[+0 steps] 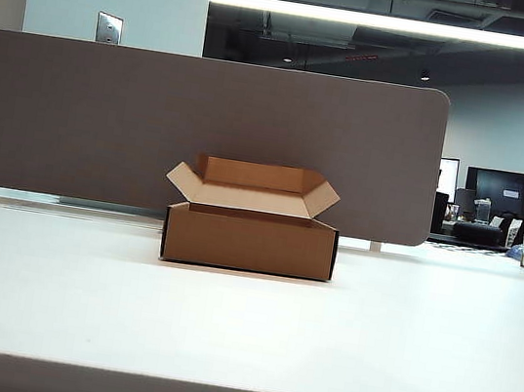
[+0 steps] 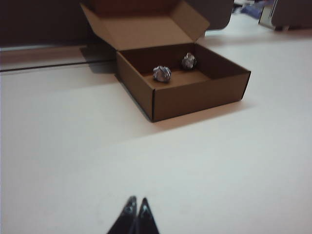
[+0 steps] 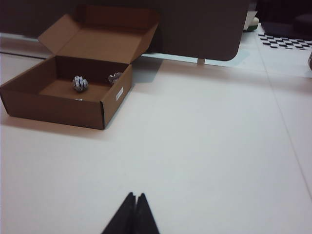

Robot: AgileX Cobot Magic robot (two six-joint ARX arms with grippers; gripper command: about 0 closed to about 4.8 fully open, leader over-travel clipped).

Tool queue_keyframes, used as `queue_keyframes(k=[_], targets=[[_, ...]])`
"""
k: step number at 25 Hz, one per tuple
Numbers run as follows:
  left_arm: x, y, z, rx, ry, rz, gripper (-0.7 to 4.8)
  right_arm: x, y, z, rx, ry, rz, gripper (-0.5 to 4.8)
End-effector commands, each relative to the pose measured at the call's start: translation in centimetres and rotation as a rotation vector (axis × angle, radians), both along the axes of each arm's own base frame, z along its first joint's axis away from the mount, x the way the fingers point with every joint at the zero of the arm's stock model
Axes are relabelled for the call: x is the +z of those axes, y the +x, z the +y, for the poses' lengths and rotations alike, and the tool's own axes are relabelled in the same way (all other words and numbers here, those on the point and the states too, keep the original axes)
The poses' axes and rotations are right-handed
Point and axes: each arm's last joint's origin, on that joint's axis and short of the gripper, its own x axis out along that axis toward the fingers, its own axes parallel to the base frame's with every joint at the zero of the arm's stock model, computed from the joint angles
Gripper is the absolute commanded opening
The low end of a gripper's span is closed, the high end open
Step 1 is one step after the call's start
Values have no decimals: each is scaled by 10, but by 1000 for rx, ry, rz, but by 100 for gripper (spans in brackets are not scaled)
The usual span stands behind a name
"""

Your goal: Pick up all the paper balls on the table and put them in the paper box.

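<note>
The paper box (image 1: 249,238) sits on the white tabletop (image 1: 242,331) near its far edge, just in front of the grey-brown divider panel (image 1: 202,133), with its flaps folded outward and its lid flap standing up at the back. In the exterior view only the box's brown front wall and flaps show; its inside is hidden and neither arm appears. The left wrist view looks down into the box (image 2: 183,80) and shows two paper balls lying on its floor: one paper ball (image 2: 162,73) near the middle, and a second paper ball (image 2: 188,60) near the back wall. The right wrist view shows the same box (image 3: 68,97) from the other side, with one ball (image 3: 80,83) on the floor and another (image 3: 115,76) by the inner wall. A third ball cannot be made out in any view. The left gripper (image 2: 136,202) hangs above bare tabletop well apart from the box, its jaws pressed together on nothing. The right gripper (image 3: 136,197) likewise hangs over bare tabletop, away from the box, jaws together and empty.
</note>
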Motion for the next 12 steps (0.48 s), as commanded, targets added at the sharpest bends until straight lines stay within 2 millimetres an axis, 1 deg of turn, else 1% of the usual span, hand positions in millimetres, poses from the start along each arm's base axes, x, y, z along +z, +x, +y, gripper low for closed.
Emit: queue_keyframes(k=[1,4,5,7,12], targets=[[-13,0,0,0,22,-6,-6,-14,-1,0,1,18,-54,20],[-13,0,-1,-27,69,-19,-6,-25,-1,0,2,17,-55,20],[-11,0,-1,-23,58,-42,-6,-32,1,0,1,17,-50,21],[-9,1,0,4,48,-59,-6,-39,3,1,2,14,-41,21],[-8,1,1,37,54,-65,-6,-47,4,1,2,14,-42,21]])
